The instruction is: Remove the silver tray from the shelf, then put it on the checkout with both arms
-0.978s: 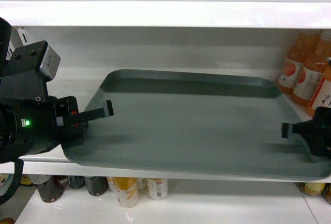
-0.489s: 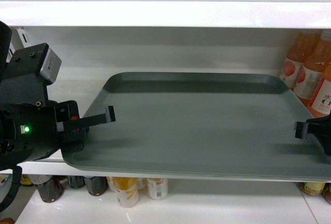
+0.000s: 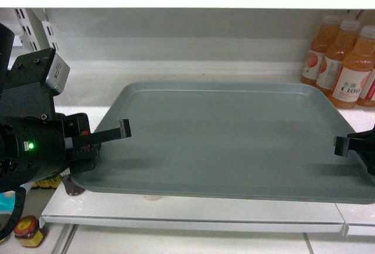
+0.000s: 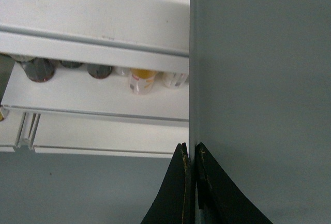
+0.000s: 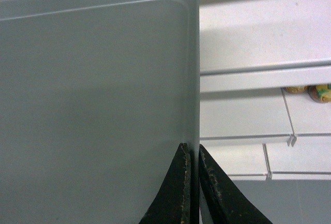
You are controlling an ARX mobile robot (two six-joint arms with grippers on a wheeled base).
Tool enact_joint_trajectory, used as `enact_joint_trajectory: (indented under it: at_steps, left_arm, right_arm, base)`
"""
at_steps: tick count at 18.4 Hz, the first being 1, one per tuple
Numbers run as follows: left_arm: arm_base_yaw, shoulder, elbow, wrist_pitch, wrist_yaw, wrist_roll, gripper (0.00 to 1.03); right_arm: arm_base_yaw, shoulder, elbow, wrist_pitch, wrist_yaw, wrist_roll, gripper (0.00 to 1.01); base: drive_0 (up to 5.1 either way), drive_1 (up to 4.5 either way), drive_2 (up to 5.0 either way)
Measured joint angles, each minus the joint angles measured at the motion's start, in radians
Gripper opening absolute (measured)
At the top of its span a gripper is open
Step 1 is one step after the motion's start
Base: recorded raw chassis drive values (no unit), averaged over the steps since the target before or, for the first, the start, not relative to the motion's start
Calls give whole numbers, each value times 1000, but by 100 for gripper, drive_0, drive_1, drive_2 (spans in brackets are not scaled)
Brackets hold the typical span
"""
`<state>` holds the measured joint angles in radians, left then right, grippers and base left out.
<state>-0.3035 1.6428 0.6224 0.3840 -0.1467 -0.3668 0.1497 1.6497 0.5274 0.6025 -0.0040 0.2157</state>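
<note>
i see my left gripper (image 4: 190, 154) and right gripper (image 5: 194, 154) each pinching a side rim of the silver tray (image 3: 228, 136), its near edge overhanging the shelf (image 3: 193, 213).

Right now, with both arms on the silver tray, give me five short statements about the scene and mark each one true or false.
1. The left gripper is clamped on the silver tray at its edge. True.
2. The right gripper hangs open, clear of the tray. False: its jaws are shut on the tray's rim.
3. Orange drink bottles stand behind the tray's far right corner. True.
4. The tray carries several cans. False: nothing lies on it.
5. The tray's front edge reaches past the shelf lip. True in the head view.
</note>
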Motion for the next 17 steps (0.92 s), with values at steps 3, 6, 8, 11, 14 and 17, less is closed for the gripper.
enact_joint_trajectory:
  at_steps: [3, 6, 8, 11, 14, 17]
  left_arm:
    - [0, 0, 0, -6, 0, 0, 3]
    - [0, 0, 0, 1, 0, 0, 3]
    - [0, 0, 0, -5, 0, 0, 3]
    - [0, 0, 0, -2, 0, 0, 3]
    - [0, 0, 0, -2, -2, 0, 3]
    - [-1, 0, 0, -5, -2, 0, 3]
  right_arm:
    - [0, 0, -1, -3, 0, 0, 2]
    - [0, 0, -1, 2, 0, 0, 2]
    - [0, 0, -2, -3, 0, 0, 2]
    - [0, 0, -2, -2, 0, 0, 2]
    - [0, 0, -1, 0, 0, 0, 2]
    - [0, 0, -2, -3, 0, 0, 2]
  base:
    - [2, -423, 428]
    - [6, -419, 432]
    - [6, -420, 432]
    - [6, -420, 432]
    - [14, -413, 442]
    - [16, -411, 444]
